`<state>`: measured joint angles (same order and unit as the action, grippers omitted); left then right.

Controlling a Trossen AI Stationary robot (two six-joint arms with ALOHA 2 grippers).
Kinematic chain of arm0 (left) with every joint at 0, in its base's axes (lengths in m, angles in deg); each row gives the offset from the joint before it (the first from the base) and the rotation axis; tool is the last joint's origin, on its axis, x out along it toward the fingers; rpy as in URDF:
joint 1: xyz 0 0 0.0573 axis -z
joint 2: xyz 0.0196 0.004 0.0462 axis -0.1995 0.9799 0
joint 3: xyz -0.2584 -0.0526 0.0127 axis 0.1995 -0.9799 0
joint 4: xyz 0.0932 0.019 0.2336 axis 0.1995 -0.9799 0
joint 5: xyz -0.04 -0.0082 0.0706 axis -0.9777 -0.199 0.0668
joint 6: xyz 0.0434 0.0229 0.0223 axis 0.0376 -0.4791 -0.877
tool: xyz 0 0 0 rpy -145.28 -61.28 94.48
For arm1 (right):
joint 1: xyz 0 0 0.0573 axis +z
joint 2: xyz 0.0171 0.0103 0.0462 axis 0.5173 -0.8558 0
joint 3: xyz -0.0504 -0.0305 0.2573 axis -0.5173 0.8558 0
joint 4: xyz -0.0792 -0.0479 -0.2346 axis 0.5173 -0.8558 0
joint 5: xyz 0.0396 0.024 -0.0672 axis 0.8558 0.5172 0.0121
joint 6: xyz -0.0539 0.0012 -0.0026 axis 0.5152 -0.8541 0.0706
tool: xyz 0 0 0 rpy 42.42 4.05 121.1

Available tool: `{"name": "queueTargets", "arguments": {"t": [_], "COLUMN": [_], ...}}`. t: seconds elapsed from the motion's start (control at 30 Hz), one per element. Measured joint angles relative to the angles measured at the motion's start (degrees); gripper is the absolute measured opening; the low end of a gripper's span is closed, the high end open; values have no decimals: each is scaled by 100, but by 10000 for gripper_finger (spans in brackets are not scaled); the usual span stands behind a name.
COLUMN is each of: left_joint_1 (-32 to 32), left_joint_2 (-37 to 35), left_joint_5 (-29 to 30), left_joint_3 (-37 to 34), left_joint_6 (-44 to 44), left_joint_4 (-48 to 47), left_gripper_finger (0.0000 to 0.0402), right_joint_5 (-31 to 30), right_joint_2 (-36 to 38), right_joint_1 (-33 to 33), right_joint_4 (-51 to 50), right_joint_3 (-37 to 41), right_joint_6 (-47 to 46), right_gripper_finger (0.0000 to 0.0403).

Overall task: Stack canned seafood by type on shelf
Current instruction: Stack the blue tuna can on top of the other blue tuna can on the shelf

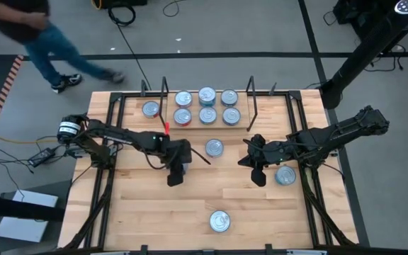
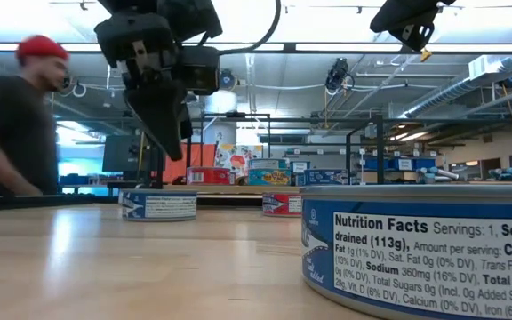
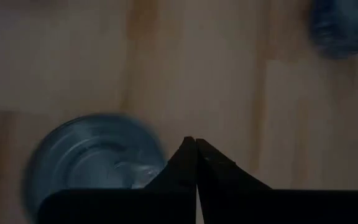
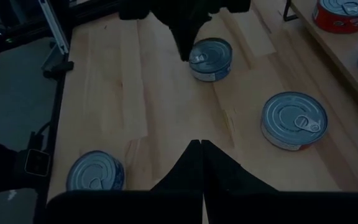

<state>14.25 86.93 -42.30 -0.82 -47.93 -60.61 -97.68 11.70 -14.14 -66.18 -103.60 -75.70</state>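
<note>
Stacking partly done; both grippers closed and empty.
Six tins point(image 1: 206, 106) sit on the shelf point(image 1: 241, 125) at upper centre. Five remain loose: upper left point(image 1: 151, 109), centre point(image 1: 214, 147), under the left gripper, right point(image 1: 285, 175), bottom point(image 1: 219, 221). Left gripper point(image 1: 175, 177) and right gripper point(image 1: 258, 174) hover mid-frame, fingers together.

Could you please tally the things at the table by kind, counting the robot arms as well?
Seafood tins, seen from above: 11
Shelf: 1
Robot arms: 2
Total: 14
</note>
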Motion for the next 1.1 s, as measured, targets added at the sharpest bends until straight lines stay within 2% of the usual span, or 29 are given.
{"name": "queueTargets", "arguments": {"t": [0.23,0.4,0.57,0.8,0.93,1.1], "left_joint_1": [18,11,-131,-304,-182,34], "left_joint_2": [-216,-1045,-1762,-1698,-1603,-1483], "left_joint_5": [1349,1588,1916,1650,1540,1548], "left_joint_3": [-22,-692,-1696,-2895,-3106,-3022], "left_joint_6": [146,616,1219,1820,2099,2108], "left_joint_4": [-1105,-992,38,1682,2538,3531], "left_gripper_finger": [1,0,0,0,0,0], "right_joint_5": [115,131,90,134,193,308], "right_joint_2": [0,0,-26,-197,-331,-492], "right_joint_1": [-1,1,0,-163,-253,-321], "right_joint_4": [14,11,12,209,310,489], "right_joint_3": [0,-2,-2,-2,-2,-2], "right_joint_6": [-122,-247,-219,4,18,62], "right_gripper_finger": [5,6,6,6,6,7]}}
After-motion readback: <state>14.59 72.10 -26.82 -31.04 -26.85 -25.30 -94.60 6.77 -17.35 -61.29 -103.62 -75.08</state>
